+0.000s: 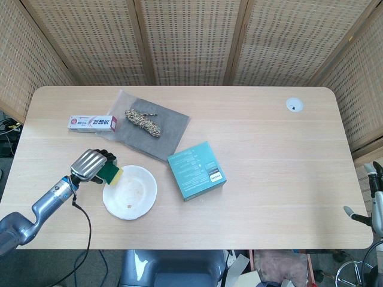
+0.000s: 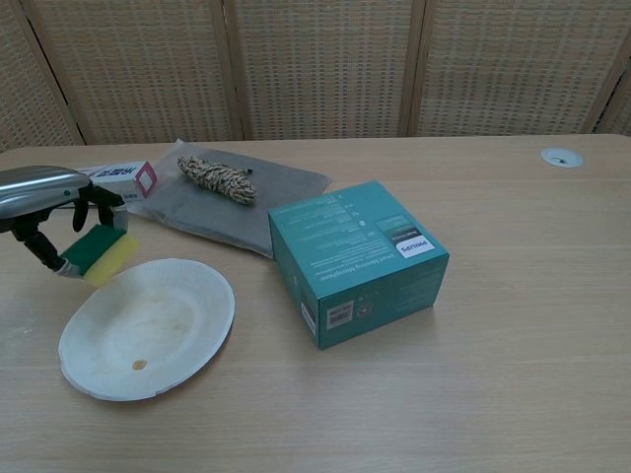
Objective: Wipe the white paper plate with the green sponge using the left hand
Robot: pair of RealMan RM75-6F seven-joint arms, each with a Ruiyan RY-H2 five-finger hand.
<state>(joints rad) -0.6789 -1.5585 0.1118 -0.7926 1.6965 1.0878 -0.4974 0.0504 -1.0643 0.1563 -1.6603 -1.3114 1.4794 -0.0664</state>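
At lower left, our left hand (image 2: 59, 202) clamps the green sponge (image 2: 99, 252) above the white paper plate's (image 2: 187, 335) rim; pressing there could tip the light plate.

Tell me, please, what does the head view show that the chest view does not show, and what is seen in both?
Only the head view shows the left forearm with its cable, the table's front edge, and part of the right arm past the right edge; the right hand cannot be judged. Only the chest view shows the sponge lifted off the table and tilted, and the teal box's barcode side. Both show the left hand holding the green sponge in its fingers beside the white paper plate, plus the toothpaste box, grey cloth and rope bundle.
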